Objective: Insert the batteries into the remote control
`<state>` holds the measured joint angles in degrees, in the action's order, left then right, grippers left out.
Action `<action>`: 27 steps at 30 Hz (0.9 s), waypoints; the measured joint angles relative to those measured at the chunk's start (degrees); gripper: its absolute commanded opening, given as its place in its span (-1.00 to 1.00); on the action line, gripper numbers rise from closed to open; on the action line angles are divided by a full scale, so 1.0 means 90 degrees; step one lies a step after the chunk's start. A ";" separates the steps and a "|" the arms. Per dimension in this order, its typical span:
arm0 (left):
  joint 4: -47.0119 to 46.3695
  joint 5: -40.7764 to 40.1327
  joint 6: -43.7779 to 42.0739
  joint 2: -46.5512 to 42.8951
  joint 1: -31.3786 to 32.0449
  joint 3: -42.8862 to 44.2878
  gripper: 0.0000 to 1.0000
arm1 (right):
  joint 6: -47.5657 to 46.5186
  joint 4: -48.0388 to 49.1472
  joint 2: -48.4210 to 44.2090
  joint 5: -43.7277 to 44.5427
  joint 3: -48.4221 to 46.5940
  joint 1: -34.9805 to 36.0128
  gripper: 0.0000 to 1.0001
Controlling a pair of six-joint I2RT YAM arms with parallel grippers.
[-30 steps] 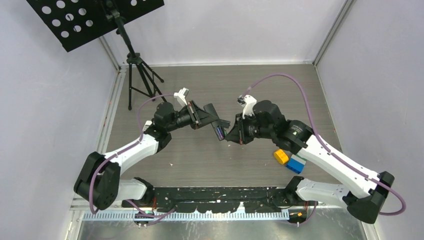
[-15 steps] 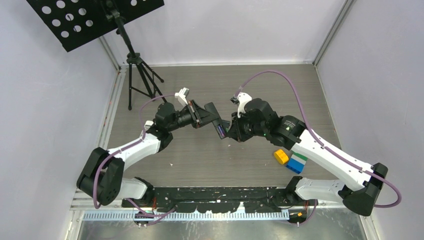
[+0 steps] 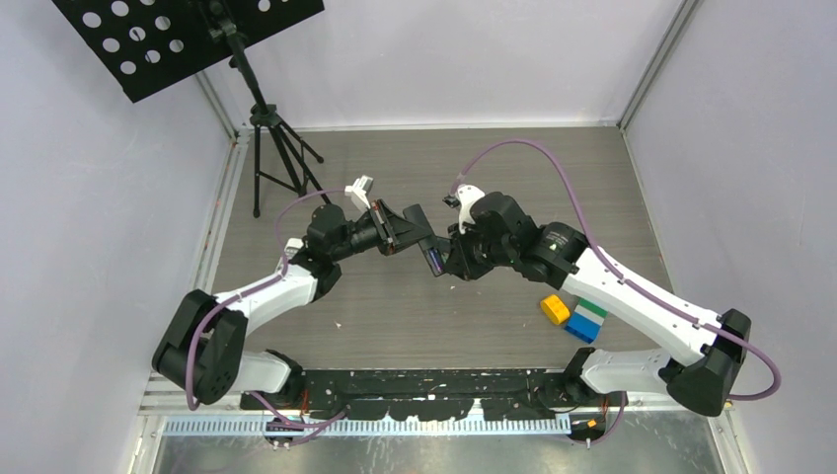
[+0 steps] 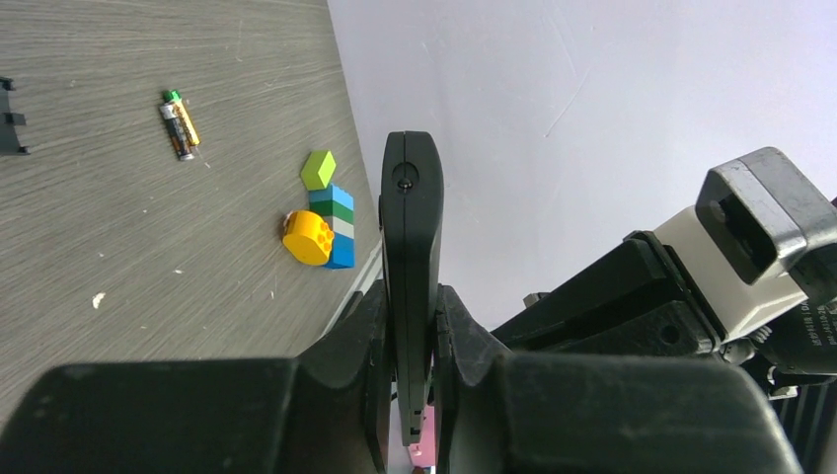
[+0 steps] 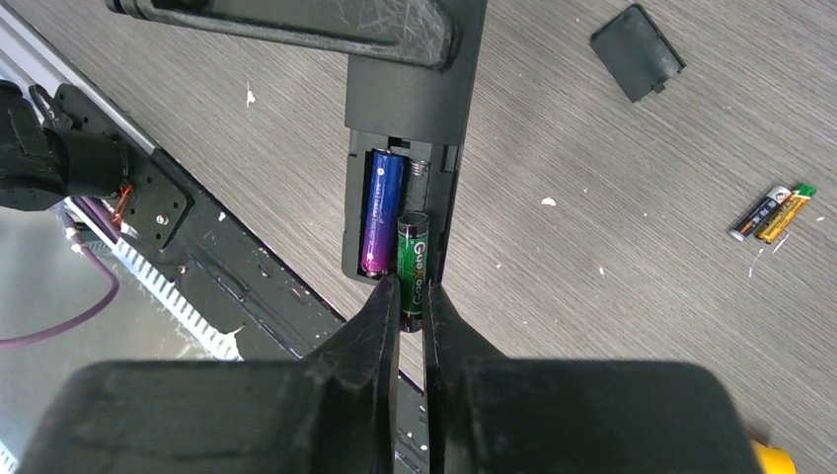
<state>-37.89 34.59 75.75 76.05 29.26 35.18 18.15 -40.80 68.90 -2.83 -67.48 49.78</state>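
Note:
My left gripper (image 4: 410,326) is shut on the black remote control (image 4: 412,227), held edge-on above the table. In the right wrist view the remote control (image 5: 415,89) shows its open compartment. A purple-blue battery (image 5: 381,212) lies in the left slot. A dark green battery (image 5: 413,262) sits partly in the right slot, its near end between the fingertips of my right gripper (image 5: 408,296), which is starting to open. Two loose batteries (image 5: 772,212) lie on the table to the right. In the top view the two grippers meet at the remote control (image 3: 431,257).
The black battery cover (image 5: 637,38) lies on the table beyond the remote. A yellow block (image 3: 555,309) and a blue-green-white block stack (image 3: 584,322) sit under the right arm. A tripod music stand (image 3: 266,128) stands at the back left.
The right arm has turned and lowered its gripper a little at the remote. The left arm has hardly moved.

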 measured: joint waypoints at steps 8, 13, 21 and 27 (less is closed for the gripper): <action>-0.0012 0.0010 -0.0015 0.0085 0.0000 -0.0063 -1.00 | -0.0058 -0.0177 0.0435 -0.0085 -0.0342 0.0010 -0.63; -0.0051 0.0015 -0.0012 0.0146 0.0000 -0.0146 -1.00 | -0.0044 -0.0291 0.0746 -0.0100 -0.0532 0.0012 -0.25; -0.0194 0.0005 0.0039 0.0148 0.0000 -0.0187 -1.00 | -0.0002 -0.0566 0.0889 -0.0041 -0.0731 0.0017 -0.22; -0.0257 -0.0012 0.0044 0.0146 0.0000 -0.0187 -1.00 | 0.0066 -0.0571 0.0884 0.0070 -0.0765 0.0019 -0.18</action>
<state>-40.21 34.48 76.14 77.36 29.26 33.50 18.74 -45.93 76.86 -2.20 -74.37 49.95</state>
